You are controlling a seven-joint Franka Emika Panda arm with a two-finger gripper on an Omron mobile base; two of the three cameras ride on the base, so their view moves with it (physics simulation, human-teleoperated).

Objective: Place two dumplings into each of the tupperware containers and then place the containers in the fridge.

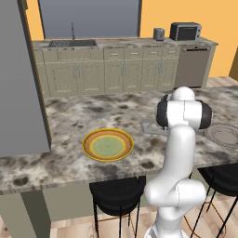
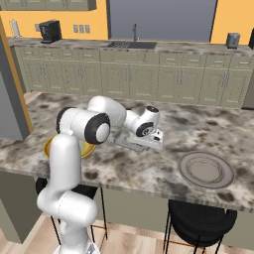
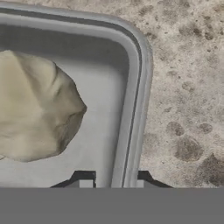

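Here the pincer point(image 3: 110, 183) sits low over a tupperware container point(image 3: 131, 87) on the marble-topped table point(image 1: 69, 116), its two dark finger tips straddling the container's grey wall, one inside and one outside, jaws clenched on that rim. In the hand view a dumpling point(image 3: 35, 105), pale beige and lumpy, lies on the container's floor just beside the gripped wall, apart from the finger tips.

From the right base view the container point(image 2: 134, 142) rests on the table just beneath the hand, partly hidden by it. The arm's big elbow joint stands in front of a yellow-rimmed bowl point(image 1: 108, 144) with a green middle, covering most of it in that view; from the left base view the bowl lies open to sight, near the table's front edge. A round grey plate point(image 2: 206, 169) lies further right, well apart from the container. Black stools point(image 1: 116, 190) stand under the table's front edge. The grey fridge point(image 1: 18, 79) rises at the far left.
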